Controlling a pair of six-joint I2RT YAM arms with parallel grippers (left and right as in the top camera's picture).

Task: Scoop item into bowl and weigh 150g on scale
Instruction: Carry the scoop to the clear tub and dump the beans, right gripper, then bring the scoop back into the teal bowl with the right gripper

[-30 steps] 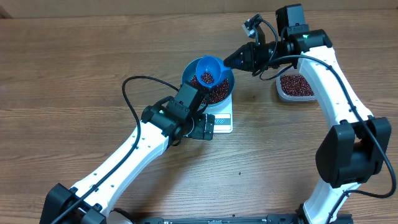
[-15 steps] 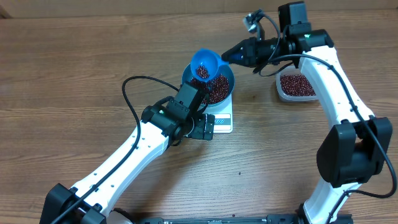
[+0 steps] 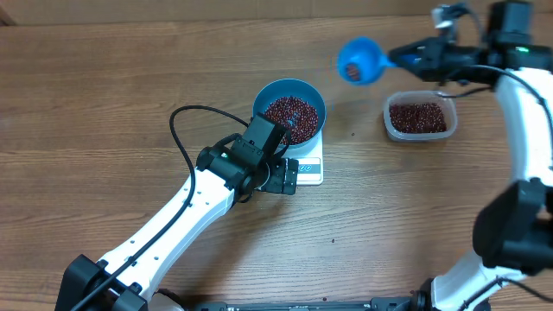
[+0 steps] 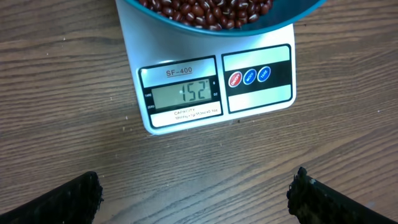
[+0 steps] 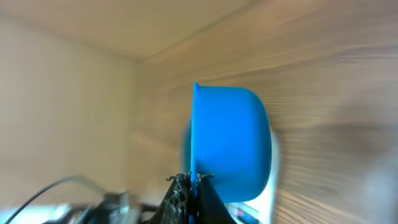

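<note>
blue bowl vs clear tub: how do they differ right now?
Shape: the bowl is round, the tub a rounded rectangle.
Material: the bowl is opaque bright blue, the tub clear plastic.
Support: the bowl sits on the scale, the tub directly on the table.
Shared: both stand upright and hold red-brown beans.

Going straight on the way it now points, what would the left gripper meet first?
The open left gripper would probably meet the flat white square scale near its display, or the wooden table just before it; depth is unclear.
</note>
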